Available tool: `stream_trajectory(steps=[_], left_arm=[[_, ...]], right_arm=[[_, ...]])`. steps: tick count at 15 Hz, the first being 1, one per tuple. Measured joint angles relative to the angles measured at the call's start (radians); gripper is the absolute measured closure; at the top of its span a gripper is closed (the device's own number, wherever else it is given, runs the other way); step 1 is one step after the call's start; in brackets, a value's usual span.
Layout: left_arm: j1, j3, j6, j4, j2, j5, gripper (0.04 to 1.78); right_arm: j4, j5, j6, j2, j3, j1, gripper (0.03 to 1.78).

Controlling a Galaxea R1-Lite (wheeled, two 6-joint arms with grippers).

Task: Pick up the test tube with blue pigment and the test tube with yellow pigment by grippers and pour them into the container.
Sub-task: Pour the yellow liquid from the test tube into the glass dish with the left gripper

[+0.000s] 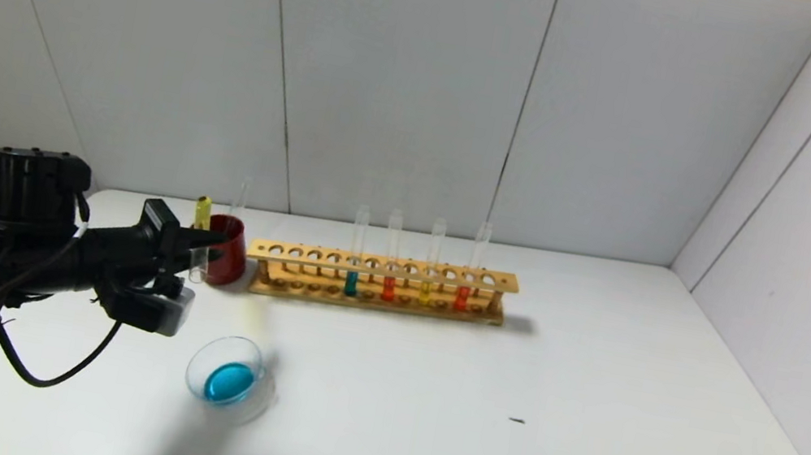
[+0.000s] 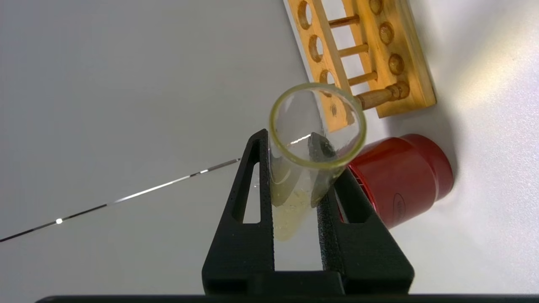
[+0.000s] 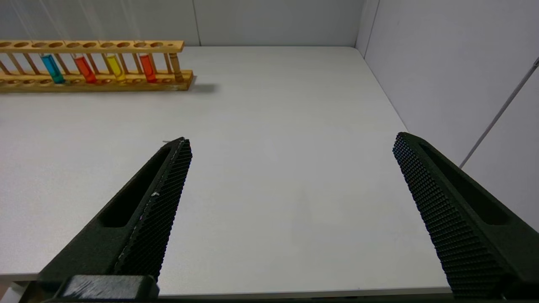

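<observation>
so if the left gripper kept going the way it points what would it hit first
Probably the dark red cup, right beyond the left gripper and the yellow-tinged tube it holds; depth is hard to judge.

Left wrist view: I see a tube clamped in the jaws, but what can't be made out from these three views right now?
- The container: outside both wrist views; head view alone shows blue liquid in it.
- The held test tube: the left gripper covers part of it in head view.
- Red cup: contents hidden by its wall.
- Right gripper: open, outside head view.
</observation>
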Motion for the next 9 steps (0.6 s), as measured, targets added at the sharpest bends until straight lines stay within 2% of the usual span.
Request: stream_trajectory(steps=[9], left_arm=[[-0.026,-0.001,0.016,-0.007,0.032,0.074,1.48]], right_arm=[[0.0,0.0,0.0,0.0,0.0,0.0,0.06]])
